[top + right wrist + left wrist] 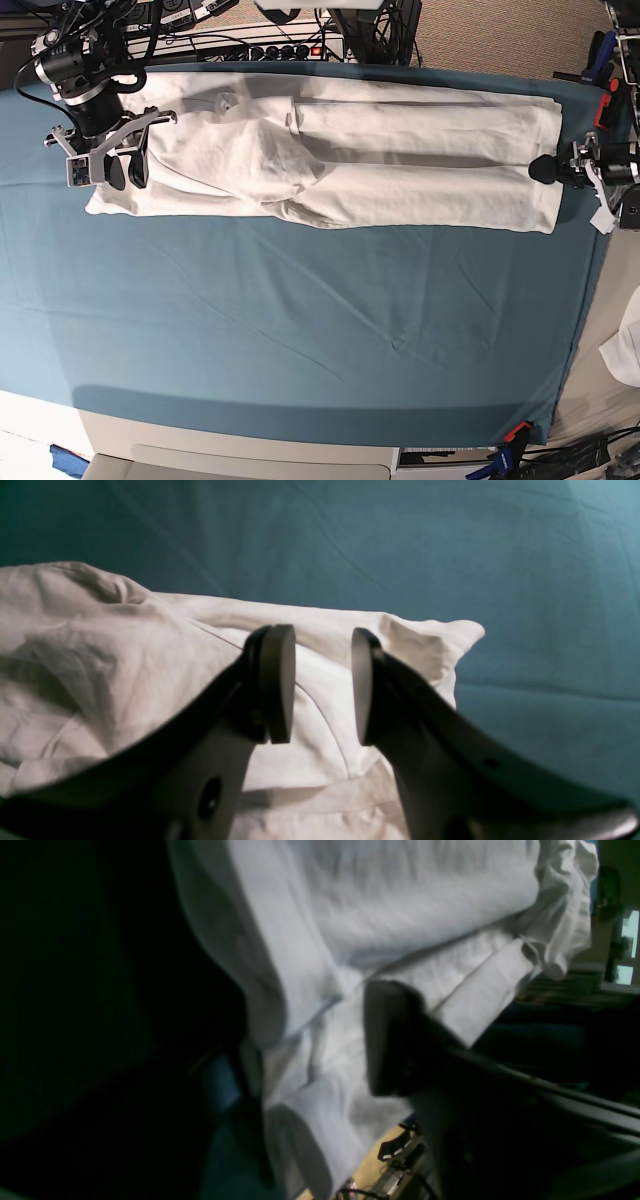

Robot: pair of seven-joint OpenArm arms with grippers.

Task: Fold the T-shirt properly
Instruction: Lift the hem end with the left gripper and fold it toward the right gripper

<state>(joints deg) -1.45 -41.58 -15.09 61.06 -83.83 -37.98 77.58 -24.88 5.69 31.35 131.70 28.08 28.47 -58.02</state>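
From the base view I saw the T-shirt (400,160) lying folded into a long band across the far part of the teal-covered table (300,340), stretching nearly from side to side. The right gripper (122,168) hung over the band's end on that view's left; through its wrist camera I found its jaws parted with a plain gap, white cloth beneath them and nothing between the pads (277,680). The left gripper (548,168) stood at the opposite end, at the cloth's edge. Its wrist view was dark and blurred, cloth bunched around one finger (395,1040); I could not tell whether it gripped.
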